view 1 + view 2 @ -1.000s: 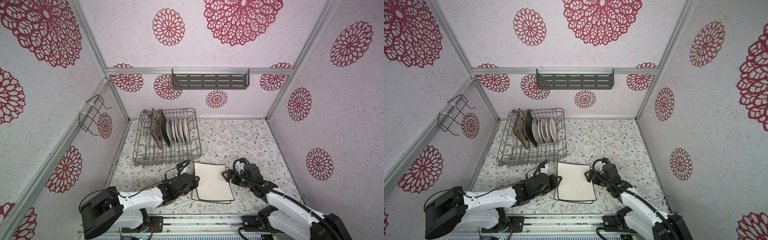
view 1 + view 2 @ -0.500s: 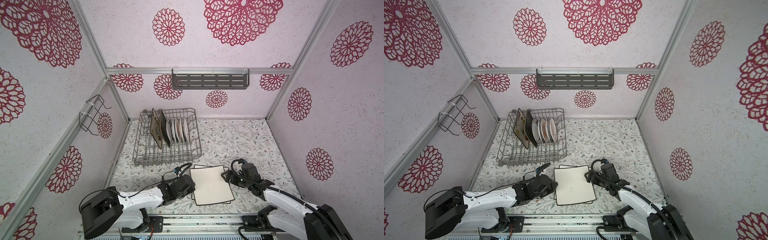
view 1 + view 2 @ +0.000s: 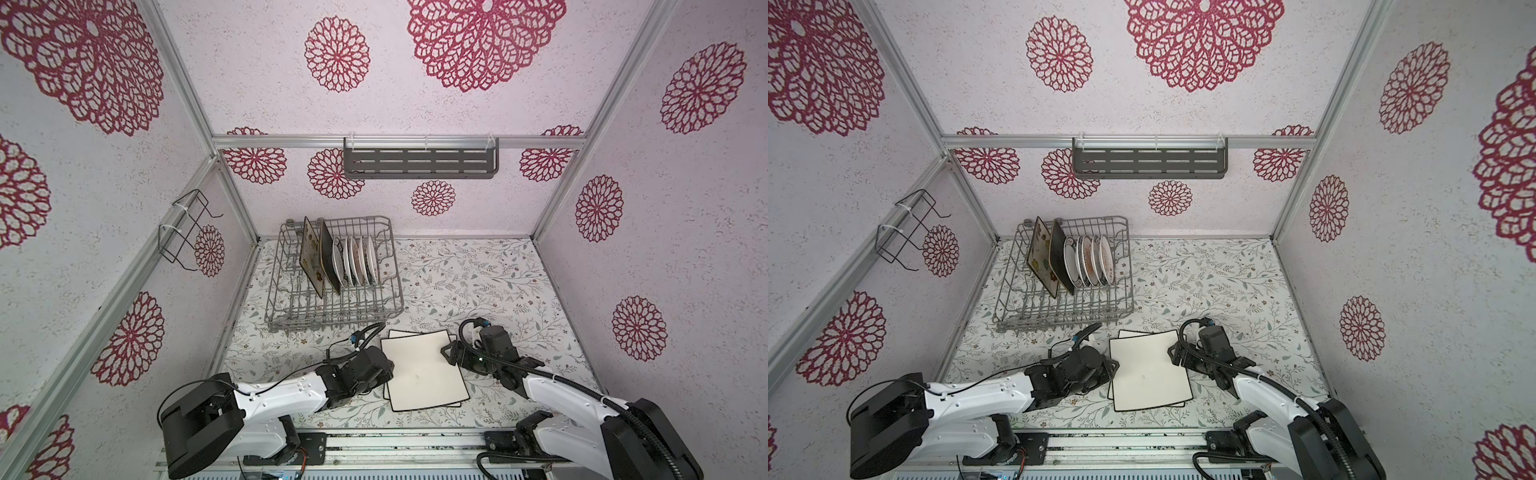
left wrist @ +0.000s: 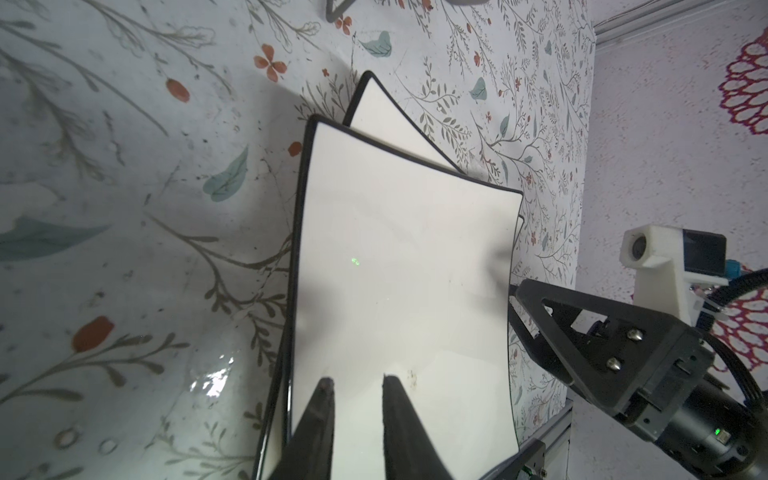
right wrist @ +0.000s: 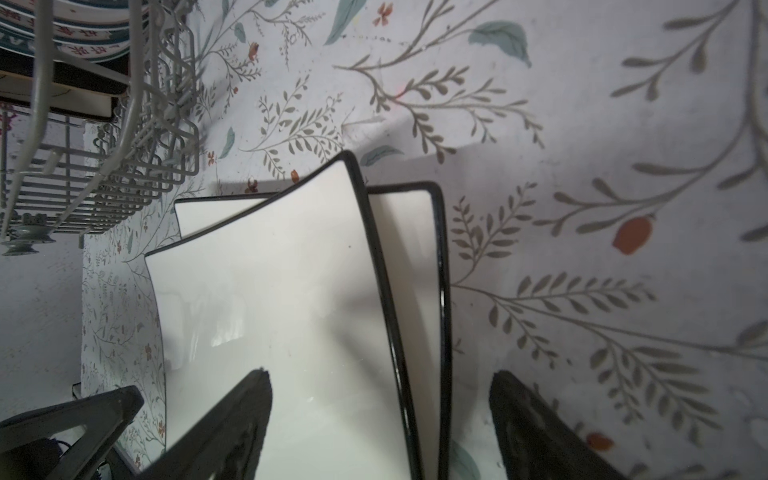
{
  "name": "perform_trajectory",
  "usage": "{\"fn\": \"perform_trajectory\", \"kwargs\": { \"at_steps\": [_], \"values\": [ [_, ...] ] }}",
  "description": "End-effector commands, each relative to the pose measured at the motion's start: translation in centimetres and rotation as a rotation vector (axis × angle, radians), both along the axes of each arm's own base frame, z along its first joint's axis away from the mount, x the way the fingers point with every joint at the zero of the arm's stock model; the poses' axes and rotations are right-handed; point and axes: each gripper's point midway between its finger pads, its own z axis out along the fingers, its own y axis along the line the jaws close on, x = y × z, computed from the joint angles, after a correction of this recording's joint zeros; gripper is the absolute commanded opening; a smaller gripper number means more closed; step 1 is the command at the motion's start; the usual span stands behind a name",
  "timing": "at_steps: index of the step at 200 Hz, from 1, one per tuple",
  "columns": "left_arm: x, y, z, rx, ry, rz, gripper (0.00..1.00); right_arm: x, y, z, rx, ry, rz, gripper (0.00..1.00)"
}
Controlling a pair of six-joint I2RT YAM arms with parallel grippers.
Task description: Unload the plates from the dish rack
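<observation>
Floral tabletop [image 3: 478,282] — left jaws narrowly apart over top white plate [image 3: 419,370]; right jaws wide — straddling its edge.

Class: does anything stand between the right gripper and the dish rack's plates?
Nothing tall: only the stacked white plates' corner, bare table and the dish rack's wire wall lie between right gripper and racked plates.

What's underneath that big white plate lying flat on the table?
Another white black-rimmed plate lies under the top plate, askew; only its corners and an edge strip show. Its middle is covered.
</observation>
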Motion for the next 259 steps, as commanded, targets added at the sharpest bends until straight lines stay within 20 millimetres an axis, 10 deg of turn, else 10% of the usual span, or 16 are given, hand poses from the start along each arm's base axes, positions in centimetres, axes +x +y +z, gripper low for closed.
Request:
{"fn": "perform_trajectory", "kwargs": {
  "at_steps": [1,91,259],
  "values": [
    [0.9,0.3,0.9,0.025,-0.019,0.005,0.27,1.2,0.4,1.5,0.005,-0.056,-0.001,0.84],
    [3.1,2.2,2.1,0.353,-0.094,-0.145,0.49,1.9,-0.2,1.1,-0.071,-0.057,-0.005,0.81],
    [5.6,0.5,-1.8,0.506,-0.024,-0.319,0.58,5.7,2.0,1.6,-0.141,-0.047,0.063,0.82]
  ]
}}
